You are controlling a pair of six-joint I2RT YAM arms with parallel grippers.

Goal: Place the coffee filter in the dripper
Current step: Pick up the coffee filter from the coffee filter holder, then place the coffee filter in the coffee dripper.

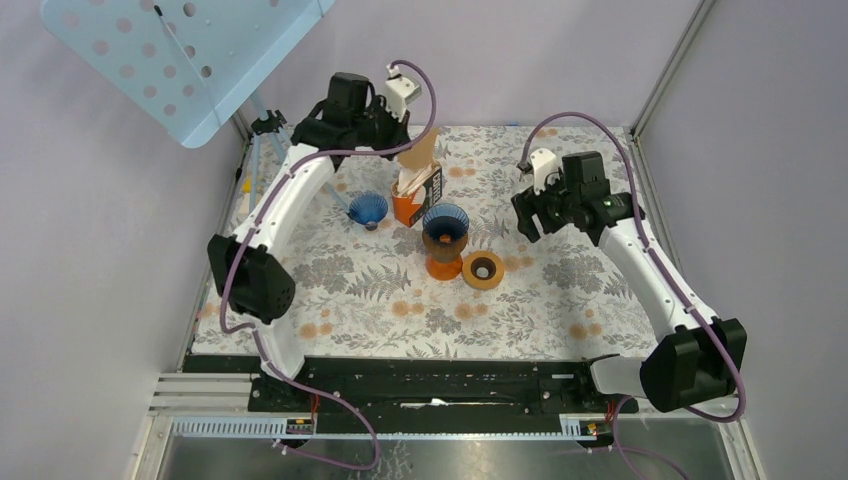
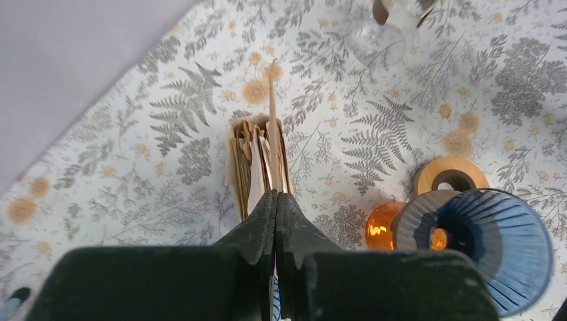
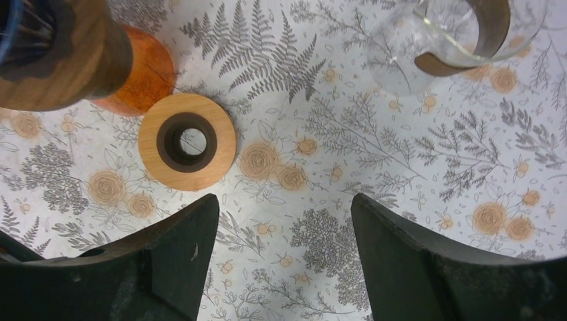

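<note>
My left gripper [image 1: 398, 128] is shut on a brown paper coffee filter [image 1: 418, 156], held just above the upright pack of filters [image 1: 415, 198]. In the left wrist view the gripper [image 2: 276, 195] pinches the filter [image 2: 271, 120] edge-on over the pack [image 2: 257, 164]. The blue ribbed dripper [image 1: 445, 220] sits on a wooden and orange stand [image 1: 443, 262], right of the pack; it also shows in the left wrist view [image 2: 481, 244]. My right gripper [image 1: 528, 222] is open and empty, right of the dripper and above the cloth [image 3: 284, 200].
A second blue dripper [image 1: 368, 208] lies left of the pack. A wooden ring [image 1: 483, 270] lies beside the stand, also in the right wrist view [image 3: 187, 142]. A glass carafe [image 3: 441, 40] stands near my right gripper. A perforated blue panel [image 1: 180, 50] overhangs the back left.
</note>
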